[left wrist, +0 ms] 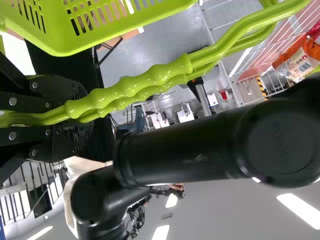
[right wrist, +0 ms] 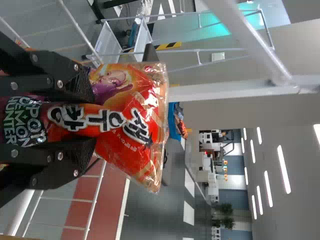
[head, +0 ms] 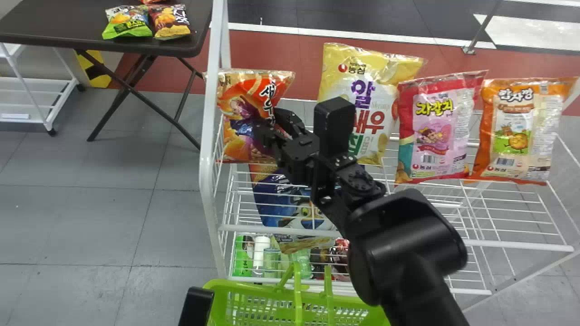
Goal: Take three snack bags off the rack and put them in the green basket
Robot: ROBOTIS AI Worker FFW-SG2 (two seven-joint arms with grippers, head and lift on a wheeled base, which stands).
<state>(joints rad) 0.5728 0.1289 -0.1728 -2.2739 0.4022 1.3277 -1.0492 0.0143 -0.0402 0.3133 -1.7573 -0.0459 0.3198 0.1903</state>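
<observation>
1. right gripper, near eleven o'clock in the head view, is clamped on one red-orange snack bag, glossy film creased between two flat fingers.
2. left gripper grips two knobbly plastic handles of one slotted green basket, at six o'clock.
3. three puffy bags, yellow, pink and orange, stand toward two to three o'clock on the white wire rack.
4. the clamped bag shows bold black-and-white lettering and a crimped edge.

Snack bags on white rack
</observation>
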